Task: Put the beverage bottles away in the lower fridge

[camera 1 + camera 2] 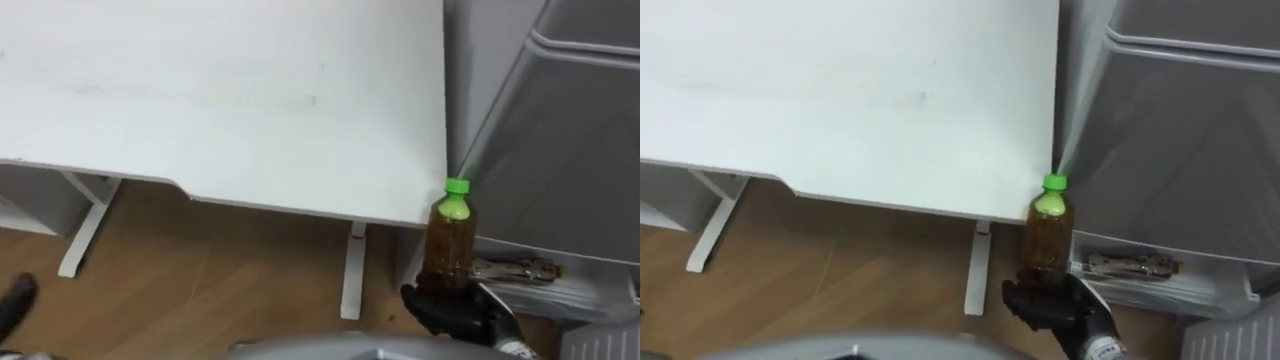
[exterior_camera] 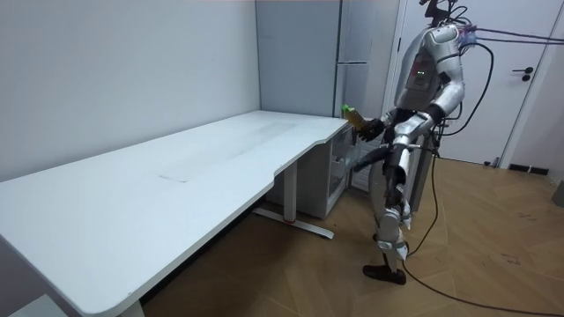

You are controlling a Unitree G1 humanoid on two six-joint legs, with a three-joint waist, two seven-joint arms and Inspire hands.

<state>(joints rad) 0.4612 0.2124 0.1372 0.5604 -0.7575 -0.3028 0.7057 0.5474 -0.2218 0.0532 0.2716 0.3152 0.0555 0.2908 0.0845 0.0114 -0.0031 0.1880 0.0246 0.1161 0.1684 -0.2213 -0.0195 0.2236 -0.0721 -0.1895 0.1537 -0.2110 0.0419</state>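
Holding one drink upright at five o'clock in my view, I judge the task to be in its carrying stage: the bottle [image 1: 450, 240] is lifted and in my grasp, but it is not yet in the lower fridge, so the placing and letting go are left to do. My right hand [image 1: 455, 310] is clenched round the bottle's lower body, dark fingers wrapped about the brown drink, and its green cap [image 1: 457, 186] points up toward twelve o'clock. My left hand [image 1: 15, 300] shows as a dark shape low at eight o'clock, and it is open. Beyond the hands lies the wooden floor [image 1: 200, 280], and above it the white table [image 1: 200, 100] spreads from nine to twelve o'clock. Its near corner sits just beside the cap, though I cannot tell whether they touch. Farther off, at two to three o'clock, stands the grey fridge [image 1: 570, 150]. A ledge low on it at four o'clock carries a drink bottle lying on its side. From the room view I stand at the table's end, close before the fridge.
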